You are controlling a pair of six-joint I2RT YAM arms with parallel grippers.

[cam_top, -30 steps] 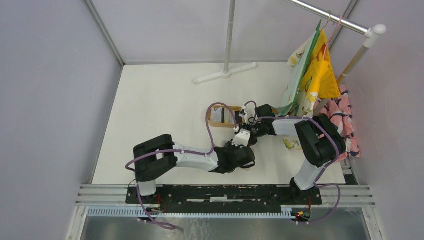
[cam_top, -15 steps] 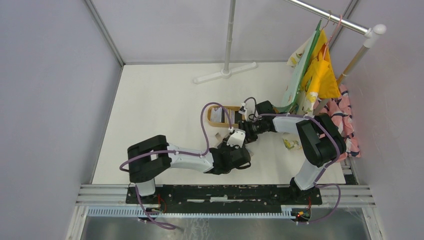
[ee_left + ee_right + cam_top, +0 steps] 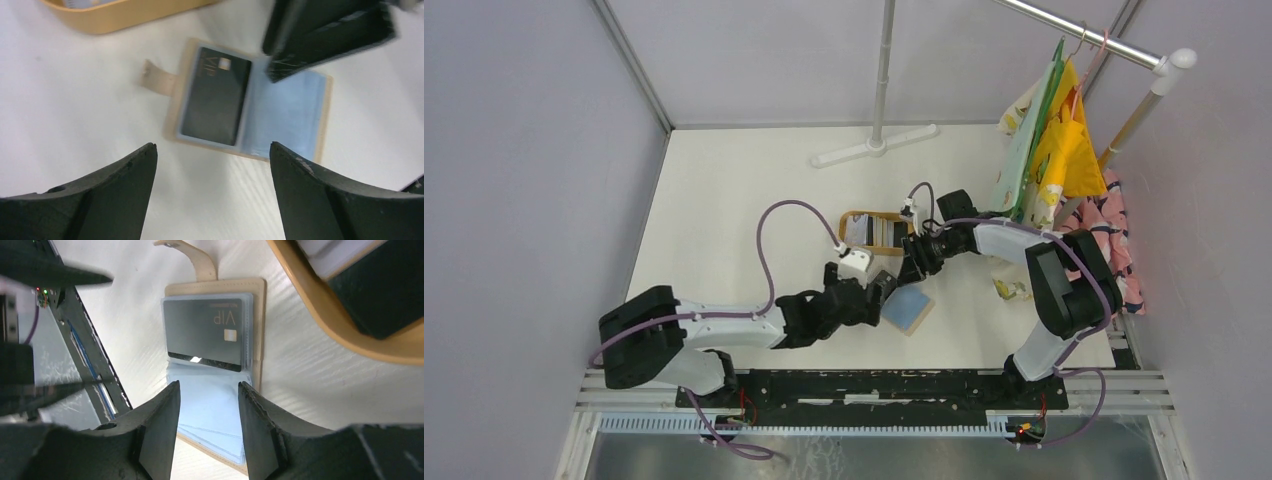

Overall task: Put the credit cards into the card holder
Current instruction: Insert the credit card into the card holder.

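- Your left gripper (image 3: 212, 146) hangs over the table with its jaws spread wide and nothing between them. Its black fingers (image 3: 100, 200) fill the bottom corners of the left wrist view.
- Your right gripper (image 3: 208, 385) also has its jaws apart and grips nothing; pale blue lining shows through the gap. In the left wrist view it enters at the upper right, over the holder's bare leaf. You cannot tell whether it touches that leaf.
- The card holder (image 3: 300, 110) lies open and flat on the white table (image 3: 724, 200), just below the centre of the overhead view.
- One leaf carries a black card (image 3: 215, 97) marked VIP, and a strap tab (image 3: 155, 80) sticks out from that side. The other leaf shows only blue pockets. You cannot tell how far the card is seated.
- The wooden tray (image 3: 320, 315) sits just beside the holder and is cut off at the frame edge in both wrist views.
- In the tray are more credit cards (image 3: 861, 232), pale and dark, too small to count.
- In the overhead view your left gripper covers part of the holder.
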